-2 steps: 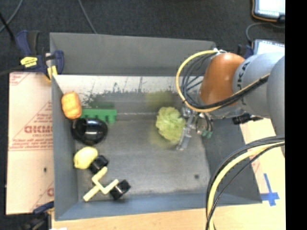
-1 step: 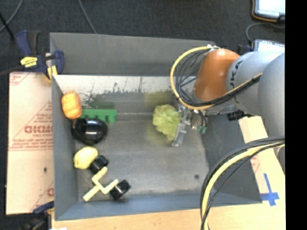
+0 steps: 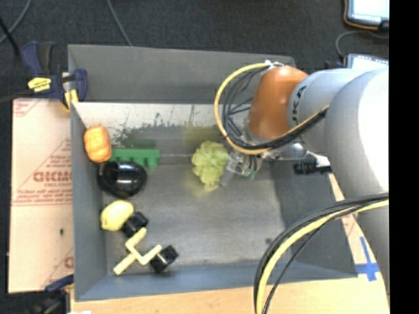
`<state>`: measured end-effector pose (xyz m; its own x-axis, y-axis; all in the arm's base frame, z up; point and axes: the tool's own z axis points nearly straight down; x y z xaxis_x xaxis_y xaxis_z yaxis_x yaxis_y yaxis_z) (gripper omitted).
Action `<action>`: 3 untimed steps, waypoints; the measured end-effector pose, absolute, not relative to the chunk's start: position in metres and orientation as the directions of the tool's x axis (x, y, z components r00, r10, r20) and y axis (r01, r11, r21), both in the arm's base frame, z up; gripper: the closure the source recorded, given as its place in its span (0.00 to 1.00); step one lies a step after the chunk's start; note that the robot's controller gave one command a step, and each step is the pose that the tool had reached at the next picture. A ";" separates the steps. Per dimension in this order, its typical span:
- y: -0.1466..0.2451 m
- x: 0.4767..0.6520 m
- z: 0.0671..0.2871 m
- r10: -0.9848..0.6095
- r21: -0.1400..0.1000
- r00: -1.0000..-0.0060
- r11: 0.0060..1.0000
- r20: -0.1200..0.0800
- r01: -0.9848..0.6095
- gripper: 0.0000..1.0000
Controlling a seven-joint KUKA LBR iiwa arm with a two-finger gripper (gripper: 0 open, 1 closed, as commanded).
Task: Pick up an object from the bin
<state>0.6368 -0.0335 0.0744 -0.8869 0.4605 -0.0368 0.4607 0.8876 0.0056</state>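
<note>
A pale green crumpled soft thing (image 3: pixel 209 163) lies near the middle of the bin, toward the back wall. My gripper (image 3: pixel 238 167) is low in the bin right beside it, at its right edge and touching or nearly touching it. Most of the gripper is hidden under the orange cover and cables.
Along the bin's left side lie an orange rounded piece (image 3: pixel 97 143), a green toothed block (image 3: pixel 135 156), a black glossy oval thing (image 3: pixel 122 178), a yellow lemon-like piece (image 3: pixel 116 215) and a cream axle with black wheels (image 3: pixel 144 252).
</note>
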 end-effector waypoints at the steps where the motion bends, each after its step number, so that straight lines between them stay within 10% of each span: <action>1: -0.031 0.637 0.074 0.463 0.005 -0.886 0.886 -0.038 0.463 1.00; 3: 0.008 0.627 0.074 0.482 0.010 -0.875 0.876 -0.048 0.482 1.00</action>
